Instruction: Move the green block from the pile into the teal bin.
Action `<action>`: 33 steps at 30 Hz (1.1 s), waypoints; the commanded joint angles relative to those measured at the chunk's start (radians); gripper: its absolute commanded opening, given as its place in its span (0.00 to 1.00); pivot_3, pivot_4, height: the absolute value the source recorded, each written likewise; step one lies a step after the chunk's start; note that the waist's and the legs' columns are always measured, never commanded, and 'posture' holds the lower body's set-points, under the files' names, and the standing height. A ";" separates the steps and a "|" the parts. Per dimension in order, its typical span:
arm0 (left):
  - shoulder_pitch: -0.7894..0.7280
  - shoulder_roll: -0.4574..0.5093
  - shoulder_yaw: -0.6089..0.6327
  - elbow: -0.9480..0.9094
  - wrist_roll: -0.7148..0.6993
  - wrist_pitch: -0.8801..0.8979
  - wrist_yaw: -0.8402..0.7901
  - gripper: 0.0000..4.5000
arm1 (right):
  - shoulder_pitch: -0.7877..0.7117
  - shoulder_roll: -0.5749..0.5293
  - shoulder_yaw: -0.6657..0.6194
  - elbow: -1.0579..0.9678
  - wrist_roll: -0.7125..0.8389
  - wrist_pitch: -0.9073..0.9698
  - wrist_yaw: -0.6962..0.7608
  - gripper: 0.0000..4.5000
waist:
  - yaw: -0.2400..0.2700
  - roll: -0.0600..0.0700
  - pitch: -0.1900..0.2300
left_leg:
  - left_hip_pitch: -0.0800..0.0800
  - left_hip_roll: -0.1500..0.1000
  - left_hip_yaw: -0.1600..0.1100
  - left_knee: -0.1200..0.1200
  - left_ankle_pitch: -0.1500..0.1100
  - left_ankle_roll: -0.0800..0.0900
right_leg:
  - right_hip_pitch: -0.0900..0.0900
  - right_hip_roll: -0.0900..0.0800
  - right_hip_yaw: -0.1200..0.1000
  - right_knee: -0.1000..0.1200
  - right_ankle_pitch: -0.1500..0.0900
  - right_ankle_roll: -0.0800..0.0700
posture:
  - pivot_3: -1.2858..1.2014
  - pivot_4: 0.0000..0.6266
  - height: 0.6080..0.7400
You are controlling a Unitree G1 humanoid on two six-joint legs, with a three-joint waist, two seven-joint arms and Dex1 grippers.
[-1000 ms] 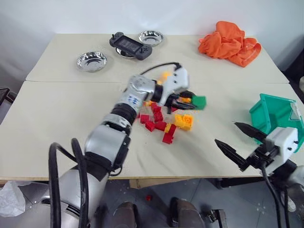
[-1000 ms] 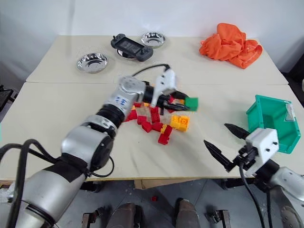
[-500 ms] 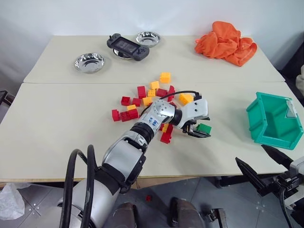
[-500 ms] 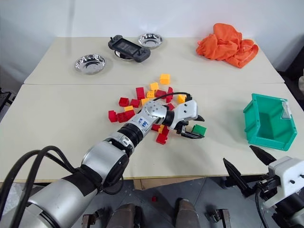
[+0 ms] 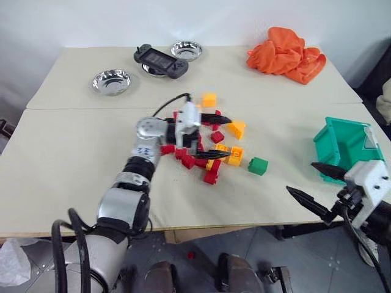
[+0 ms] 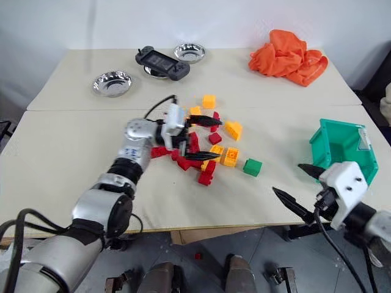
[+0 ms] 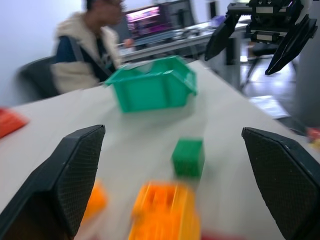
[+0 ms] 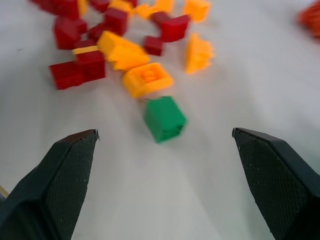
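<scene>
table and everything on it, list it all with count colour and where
table: one, beige, two tops butted together
green block: one, lying alone on the table, between the pile and the teal bin
pile: roughly twenty red and yellow-orange bricks, loose at mid table
teal bin: one, at the table's right edge
steel bowls: three, silver, far left; the second sits behind the controller
game controller: one, dark grey, far side between the bowls
orange cloth: one, crumpled, far right corner
person: one, seated beyond the bin in the left wrist view
left gripper: open over the pile, holding nothing
right gripper: open, near the table's front edge beside the bin
</scene>
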 commanded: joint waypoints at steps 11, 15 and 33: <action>0.616 0.337 0.090 -0.726 -0.148 0.312 0.147 1.00 | -0.721 -0.119 0.628 0.607 -0.317 -0.036 0.347 1.00 | 0.002 0.000 0.000 | -0.002 0.000 0.001 0.003 0.000 0.000 | 0.000 -0.001 0.000 0.000 0.001 0.002 | 0.52 0.24 1.00; 0.707 0.364 0.090 -0.850 -0.194 0.389 0.168 1.00 | -0.815 -0.057 0.689 0.740 -0.379 -0.096 0.397 1.00 | -0.007 0.000 0.000 | -0.002 0.000 0.001 0.003 0.000 0.000 | 0.000 0.000 0.000 0.000 0.001 0.002 | 0.52 0.24 1.00; 0.720 0.315 0.008 -1.019 -0.280 0.529 0.253 1.00 | -0.663 0.021 0.482 0.670 -0.353 -0.190 0.368 0.33 | -0.021 0.000 0.000 | -0.001 0.000 0.002 0.001 0.000 0.000 | -0.001 0.000 0.000 0.000 0.001 0.002 | 0.52 0.24 1.00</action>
